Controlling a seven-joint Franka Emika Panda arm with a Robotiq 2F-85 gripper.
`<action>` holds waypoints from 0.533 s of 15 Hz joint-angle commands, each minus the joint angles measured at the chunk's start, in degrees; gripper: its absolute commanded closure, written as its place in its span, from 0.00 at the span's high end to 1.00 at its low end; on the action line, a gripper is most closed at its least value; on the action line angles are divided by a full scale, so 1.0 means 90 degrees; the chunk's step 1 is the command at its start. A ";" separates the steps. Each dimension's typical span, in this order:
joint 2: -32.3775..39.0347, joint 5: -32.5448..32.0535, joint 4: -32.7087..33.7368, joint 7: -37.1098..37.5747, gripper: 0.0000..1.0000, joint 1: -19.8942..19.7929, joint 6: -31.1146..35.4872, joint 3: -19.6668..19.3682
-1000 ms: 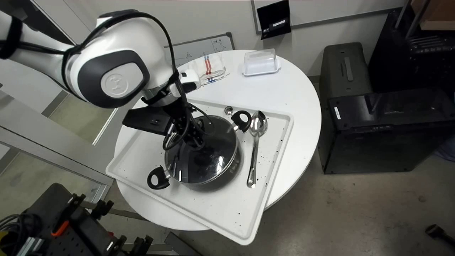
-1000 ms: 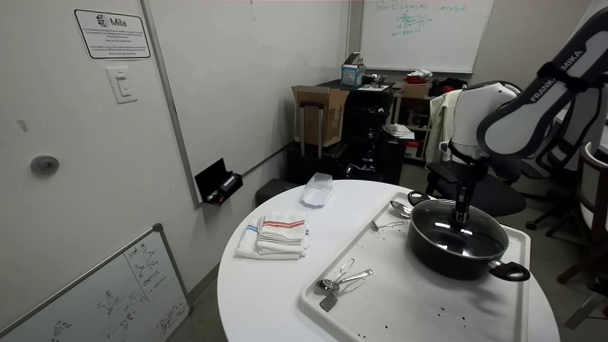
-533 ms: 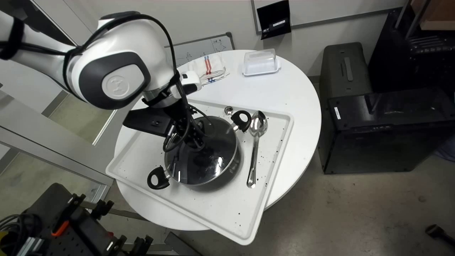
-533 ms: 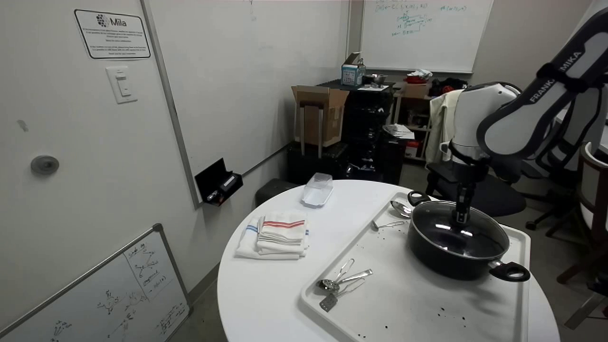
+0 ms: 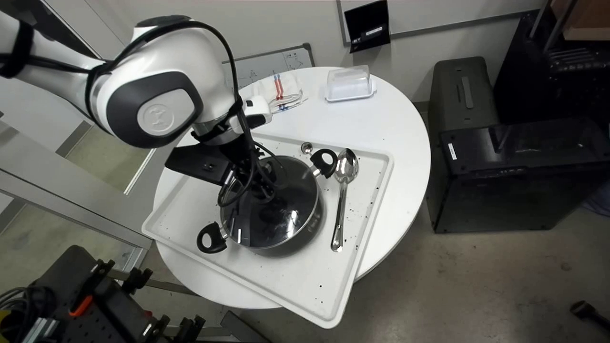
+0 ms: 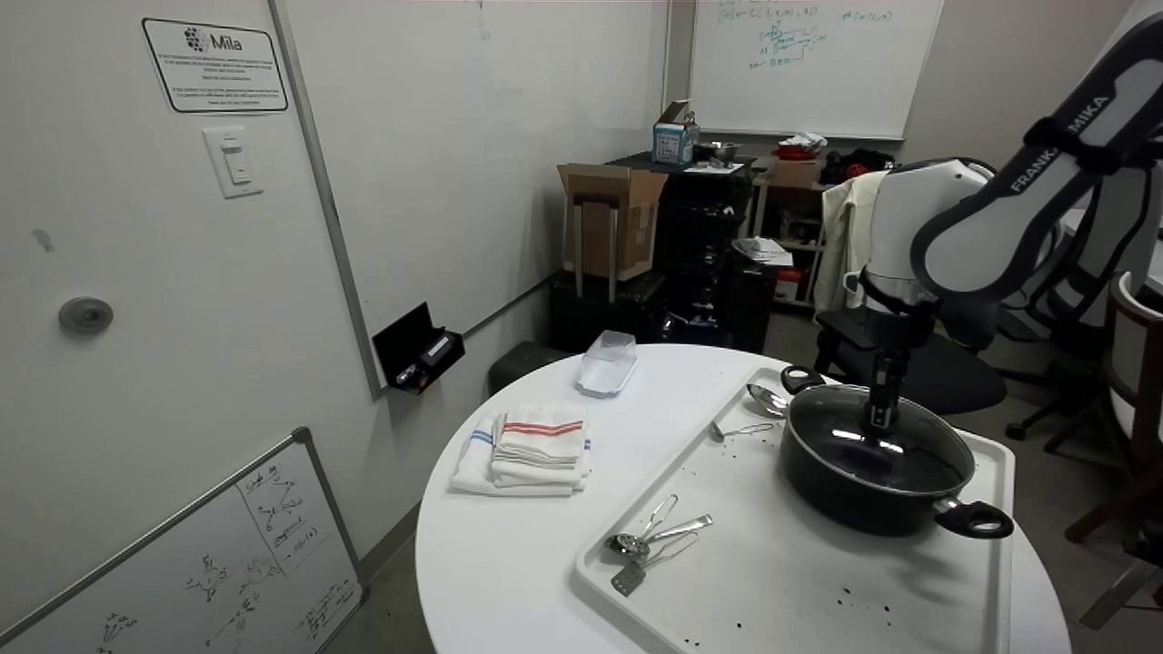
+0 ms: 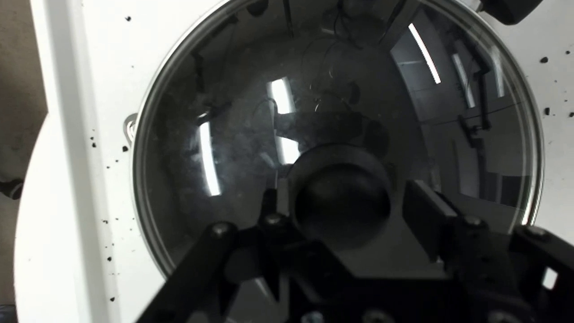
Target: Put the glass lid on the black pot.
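Round white table (image 5: 405, 138), beneath black two-finger gripper (image 7: 347, 201). Rectangular white tray (image 6: 772, 581), on table, below gripper. Round shallow black pot (image 6: 847, 500), on tray, under gripper. Round transparent metal-rimmed glass lid (image 7: 341, 101), on pot, directly beneath gripper. Folded white striped cloths (image 6: 541, 450), on table, well apart from gripper. Gripper, fingers parted wider than round black knob (image 7: 343, 197) at lid centre; knob between fingers, gap showing at one, contact with other unclear.
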 commanded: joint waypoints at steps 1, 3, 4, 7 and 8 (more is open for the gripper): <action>-0.0199 0.0119 -0.0119 -0.0099 0.96 -0.0059 0.0118 0.0174; -0.0370 0.0086 -0.0209 -0.0113 1.00 -0.0008 0.0122 0.0234; -0.0447 0.0075 -0.0242 -0.0119 1.00 0.0012 0.0119 0.0265; -0.0773 0.0057 -0.0404 -0.0140 1.00 0.0078 0.0127 0.0358; -0.0895 0.0066 -0.0470 -0.0143 1.00 0.0096 0.0141 0.0386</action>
